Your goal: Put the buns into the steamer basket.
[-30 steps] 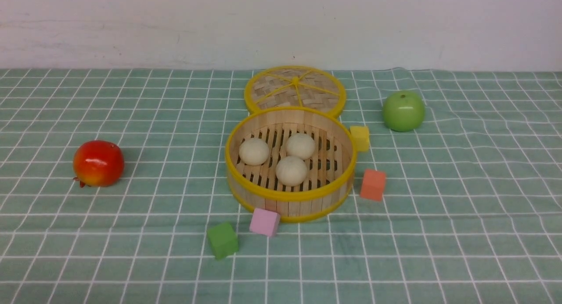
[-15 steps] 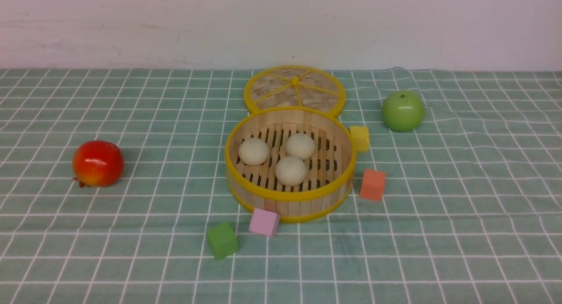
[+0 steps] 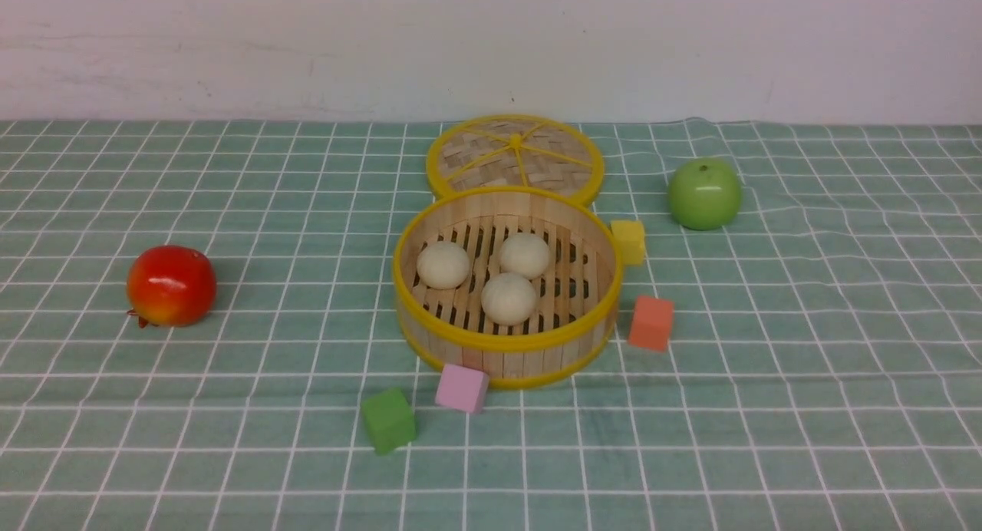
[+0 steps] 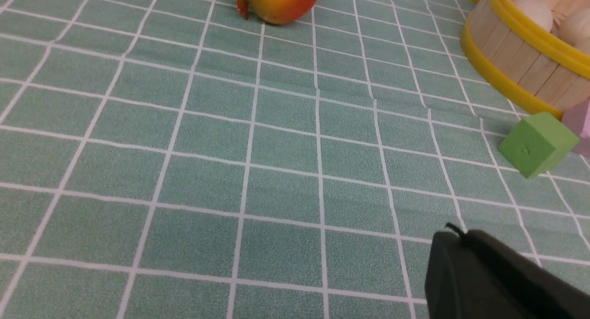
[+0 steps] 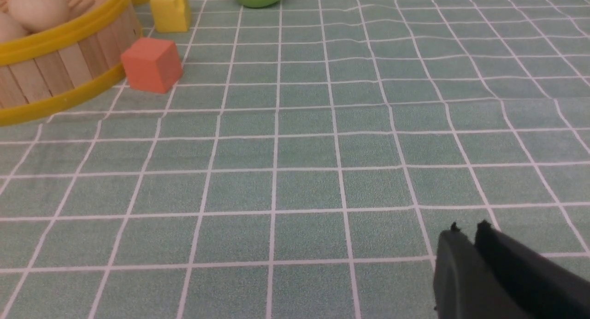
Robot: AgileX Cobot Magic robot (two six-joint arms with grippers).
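Observation:
The round bamboo steamer basket (image 3: pixel 506 341) with yellow rims stands at the table's middle. Three cream-white buns lie on its slatted floor: one at the left (image 3: pixel 443 265), one at the back (image 3: pixel 525 255), one at the front (image 3: pixel 509 298). The basket's wall also shows in the left wrist view (image 4: pixel 516 56) and the right wrist view (image 5: pixel 55 61). Neither gripper shows in the front view. My left gripper (image 4: pixel 456 233) is shut and empty, low over bare cloth. My right gripper (image 5: pixel 468 229) is shut and empty, low over bare cloth.
The flat woven lid (image 3: pixel 515 156) lies behind the basket. A red pomegranate (image 3: pixel 171 285) sits at the left, a green apple (image 3: pixel 704 194) at the back right. Yellow (image 3: pixel 629 241), orange (image 3: pixel 651 323), pink (image 3: pixel 462 387) and green (image 3: pixel 389 420) cubes ring the basket.

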